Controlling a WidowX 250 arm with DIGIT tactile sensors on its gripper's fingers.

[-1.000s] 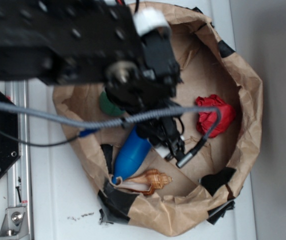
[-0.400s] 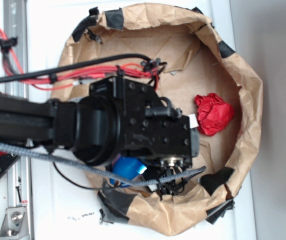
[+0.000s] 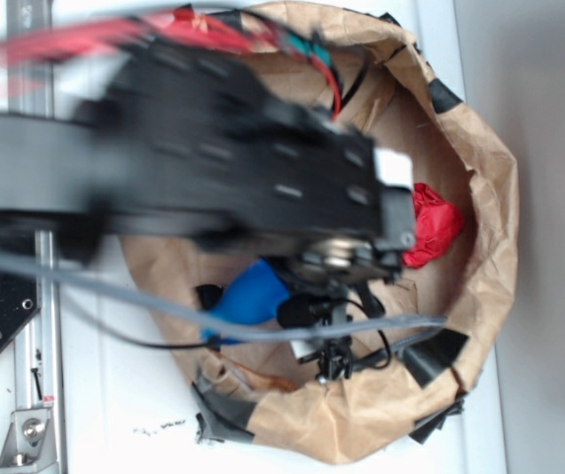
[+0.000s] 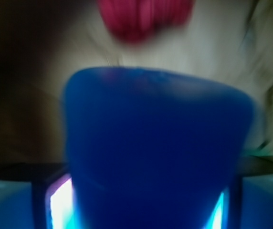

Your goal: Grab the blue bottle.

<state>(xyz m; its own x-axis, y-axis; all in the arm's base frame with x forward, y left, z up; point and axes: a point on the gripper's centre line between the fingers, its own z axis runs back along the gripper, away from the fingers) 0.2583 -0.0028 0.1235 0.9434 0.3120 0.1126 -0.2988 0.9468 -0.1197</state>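
The smooth bright blue plastic bottle (image 3: 248, 299) lies inside the crumpled brown paper nest (image 3: 495, 212) on the white counter (image 3: 115, 405), near its lower-left wall, mostly hidden under the blurred black robot arm (image 3: 213, 168). In the wrist view the blue bottle (image 4: 158, 148) fills the frame, sitting right between the lit inner faces of the gripper (image 4: 141, 210) (everything here is out of focus). Whether the gripper is clenched on it or released, I cannot tell. A crumpled red cloth (image 3: 436, 225) rests against the nest's right side, apart from the bottle.
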